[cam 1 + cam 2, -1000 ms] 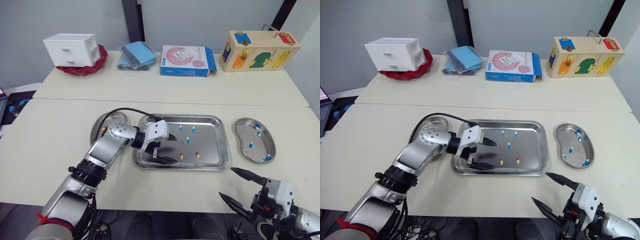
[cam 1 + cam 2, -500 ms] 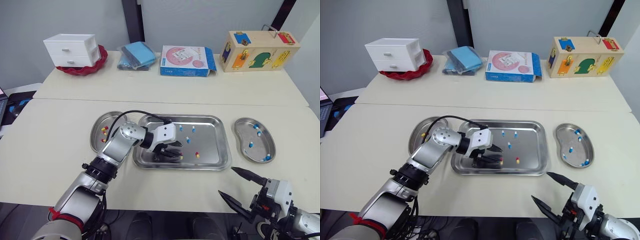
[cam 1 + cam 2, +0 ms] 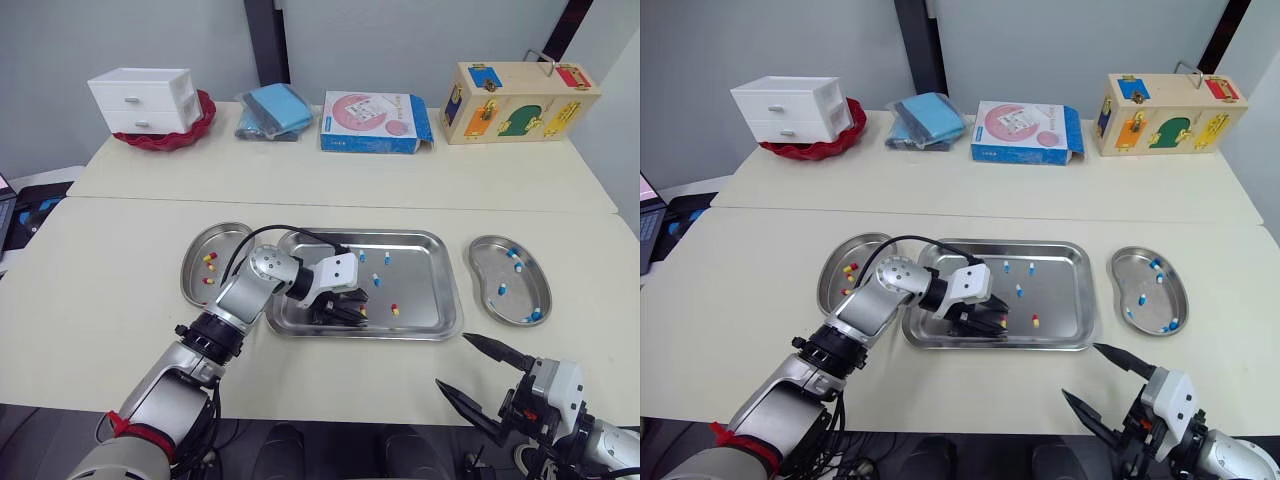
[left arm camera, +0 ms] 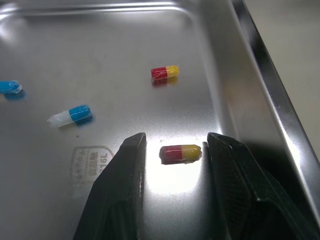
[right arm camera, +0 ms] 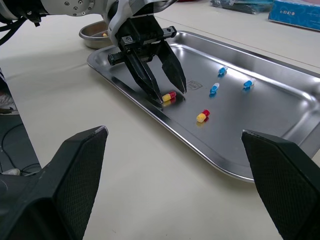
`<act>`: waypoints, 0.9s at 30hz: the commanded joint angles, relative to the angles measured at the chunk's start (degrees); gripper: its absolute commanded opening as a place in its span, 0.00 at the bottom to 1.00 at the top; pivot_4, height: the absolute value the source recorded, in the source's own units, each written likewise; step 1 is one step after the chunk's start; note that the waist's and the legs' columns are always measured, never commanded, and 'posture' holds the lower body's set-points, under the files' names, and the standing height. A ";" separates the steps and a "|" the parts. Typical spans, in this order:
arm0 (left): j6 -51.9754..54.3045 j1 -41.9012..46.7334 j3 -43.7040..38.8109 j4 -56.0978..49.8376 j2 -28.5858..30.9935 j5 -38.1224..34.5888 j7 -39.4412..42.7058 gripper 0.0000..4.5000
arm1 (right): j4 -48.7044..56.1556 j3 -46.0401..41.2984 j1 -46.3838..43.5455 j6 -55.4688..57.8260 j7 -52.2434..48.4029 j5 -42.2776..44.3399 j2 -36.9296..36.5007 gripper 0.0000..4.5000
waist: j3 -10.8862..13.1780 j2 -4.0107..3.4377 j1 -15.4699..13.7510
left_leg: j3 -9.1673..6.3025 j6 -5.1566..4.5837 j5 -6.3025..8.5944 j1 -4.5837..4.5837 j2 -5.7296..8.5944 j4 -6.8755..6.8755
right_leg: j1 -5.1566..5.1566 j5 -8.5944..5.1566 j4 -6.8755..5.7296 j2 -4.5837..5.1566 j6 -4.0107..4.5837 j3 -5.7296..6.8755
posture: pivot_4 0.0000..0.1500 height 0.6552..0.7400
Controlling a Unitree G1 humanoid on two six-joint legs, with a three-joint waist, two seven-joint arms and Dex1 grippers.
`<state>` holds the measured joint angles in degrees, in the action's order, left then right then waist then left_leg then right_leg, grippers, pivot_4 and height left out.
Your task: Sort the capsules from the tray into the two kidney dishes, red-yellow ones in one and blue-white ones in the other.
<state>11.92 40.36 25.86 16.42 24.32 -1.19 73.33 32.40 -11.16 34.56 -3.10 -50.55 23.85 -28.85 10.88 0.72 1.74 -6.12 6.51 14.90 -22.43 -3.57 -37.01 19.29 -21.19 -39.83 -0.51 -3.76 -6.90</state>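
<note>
**First:** Red-yellow capsule (image 4: 181, 153), then. Where is it against the left tool (image 4: 176, 141)?

**Second:** Right between the two black fingers, close to their tips. It lies flat on the floor of the tray (image 3: 425, 285), by the near rim.

**First:** Gripped?

**Second:** No. The fingers stand a little wider apart than the capsule is long, with a sliver of bare metal at each end. The yellow end is the nearer to its finger. That tool has hold of nothing.

**First:** What else is in the tray?

**Second:** A second red-yellow capsule (image 4: 164, 73) just past the fingertips, and loose blue-white capsules (image 4: 70, 115) farther in.

**First:** And the dishes?

**Second:** The left kidney dish (image 3: 225, 240) sits just beside the tray with a few red-yellow capsules (image 3: 208, 259) in it. The right kidney dish (image 3: 525, 290), on the tray's other side, holds blue-white capsules (image 3: 502, 289).

**First:** The right tool (image 3: 450, 360)?

**Second:** Low by the near edge of the worktop (image 3: 100, 300), fingers spread wide, nothing in them.
</note>
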 commanded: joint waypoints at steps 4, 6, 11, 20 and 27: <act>-1.08 1.11 1.01 0.21 -0.19 1.26 1.03 0.44 | 2.30 -0.27 0.37 -0.67 0.96 0.34 -0.54 1.00 | -0.01 0.00 -0.01 | 0.00 0.00 0.00 0.00 0.00 0.00 | 0.00 0.00 -0.01 0.00 0.00 0.00 | 1.00 1.00; -0.96 1.15 1.03 0.27 -0.27 1.23 1.21 0.44 | 2.40 -0.19 0.33 -0.59 1.15 0.34 -0.60 1.00 | -0.01 -0.01 -0.01 | 0.00 0.00 0.00 0.01 0.00 0.00 | 0.00 0.00 -0.01 0.00 0.00 0.00 | 1.00 1.00; -1.03 1.08 1.07 0.38 -0.55 1.31 1.31 0.25 | 2.87 -0.07 0.01 -0.01 1.77 0.48 -0.74 1.00 | -0.01 -0.01 -0.01 | 0.00 0.00 0.00 0.01 0.00 -0.01 | 0.00 0.00 -0.02 0.00 0.00 0.00 | 1.00 1.00; -1.74 0.87 1.07 0.56 -0.34 1.80 1.37 0.10 | 3.30 0.12 -0.65 0.94 2.48 0.76 -1.08 1.00 | -0.02 -0.01 -0.01 | 0.00 0.00 0.00 0.02 0.00 -0.01 | -0.01 0.00 -0.03 0.00 0.00 0.00 | 1.00 1.00; 1.06 0.53 -1.85 -3.71 1.14 -0.89 1.41 0.10 | 4.88 0.95 -0.63 1.20 1.79 1.07 -1.93 1.00 | -0.02 -0.01 0.03 | 0.00 0.00 0.00 0.02 0.00 -0.01 | 0.00 0.00 -0.04 0.00 0.00 -0.01 | 1.00 1.00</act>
<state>12.00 40.84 26.41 15.71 24.78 -0.47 74.45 34.58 -9.88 33.55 -1.71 -48.51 23.95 -30.33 10.87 0.71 1.76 -6.12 6.51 14.89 -22.41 -3.57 -37.02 19.28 -21.19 -39.88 -0.51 -3.76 -6.90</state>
